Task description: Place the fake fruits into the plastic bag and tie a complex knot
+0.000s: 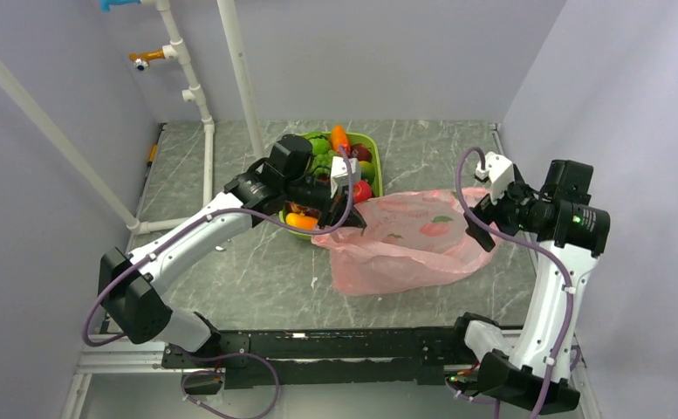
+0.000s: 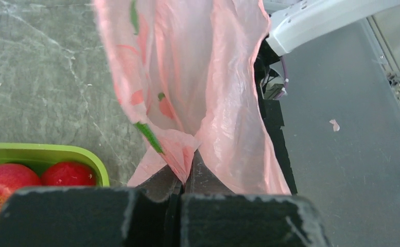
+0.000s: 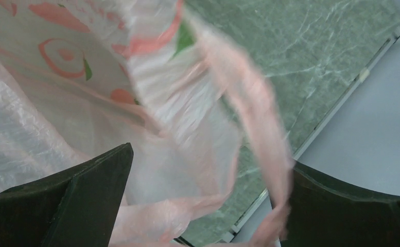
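The pink plastic bag [image 1: 405, 240] hangs open from my left gripper above the middle of the table, beside the lime-green tray [image 1: 375, 148]. The tray holds the fake fruits [image 1: 339, 140]: orange, green and red ones. My left gripper [image 1: 352, 214] is shut on a pinched fold of the bag's [image 2: 187, 77] rim, right next to the tray's corner [image 2: 92, 154], where two red apples [image 2: 66, 174] show. My right gripper [image 1: 485, 229] is at the bag's right end. It [image 3: 210, 159] stands wide open, with the bag's blurred handle loop [image 3: 259, 113] hanging loose between its fingers [image 3: 84, 195].
White pipes [image 1: 197, 96] rise along the back left of the grey marble table [image 1: 230, 262]. The table's right edge [image 3: 336, 108] runs close to my right gripper, with the wall just beyond. The right arm's white link [image 2: 331, 20] shows behind the bag.
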